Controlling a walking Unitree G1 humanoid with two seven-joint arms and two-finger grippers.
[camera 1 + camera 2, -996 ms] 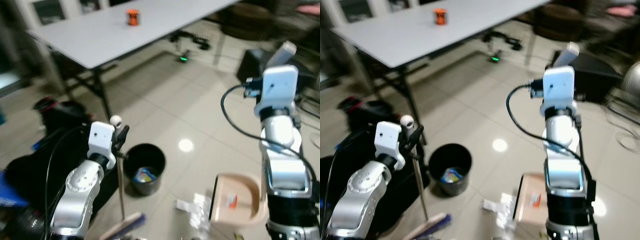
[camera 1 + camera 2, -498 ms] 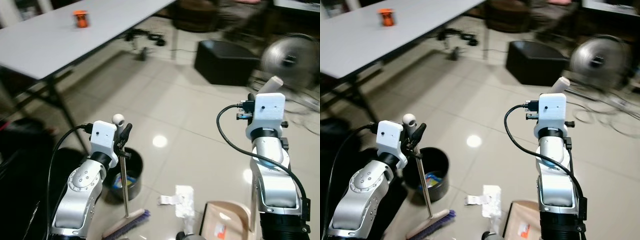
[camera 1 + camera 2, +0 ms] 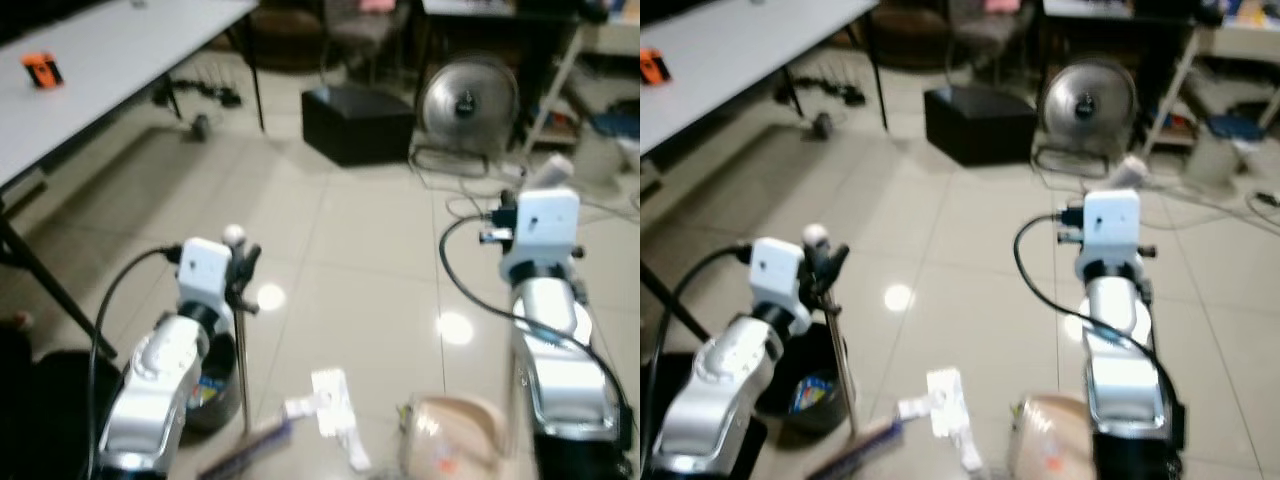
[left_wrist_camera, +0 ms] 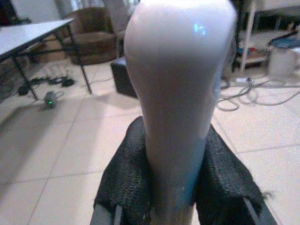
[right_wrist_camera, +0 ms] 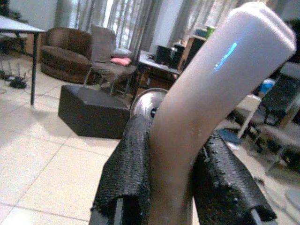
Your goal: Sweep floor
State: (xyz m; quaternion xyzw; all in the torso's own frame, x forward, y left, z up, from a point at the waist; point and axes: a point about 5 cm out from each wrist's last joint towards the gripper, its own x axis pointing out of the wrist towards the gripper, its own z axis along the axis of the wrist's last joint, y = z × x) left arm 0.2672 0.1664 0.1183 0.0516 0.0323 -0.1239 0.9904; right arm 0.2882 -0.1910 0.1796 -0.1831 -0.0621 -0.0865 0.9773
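The left gripper [image 4: 171, 187] was closed on the top of the broom handle [image 4: 180, 89], its black fingers [image 4: 124, 178] pressed against both sides of the pale grip. The thin shaft ran down from it to the broom head [image 3: 250, 445], which lay on the tiled floor [image 3: 350, 260] at the near left, just beside a black bin [image 3: 215, 390] holding some scraps. The right gripper [image 5: 171, 183] was clamped likewise on the dustpan handle [image 5: 211, 84], which stood tilted between its fingers [image 5: 129, 173]. The beige dustpan [image 3: 450, 440] sat low at the near right. Crumpled white paper [image 3: 330, 400] lay on the tiles between broom head and dustpan. Farther off stood a black box [image 3: 355, 120] and a floor fan [image 3: 465, 100]; a white table [image 3: 110, 60] carrying a small orange object [image 3: 40, 70] occupied the far left.
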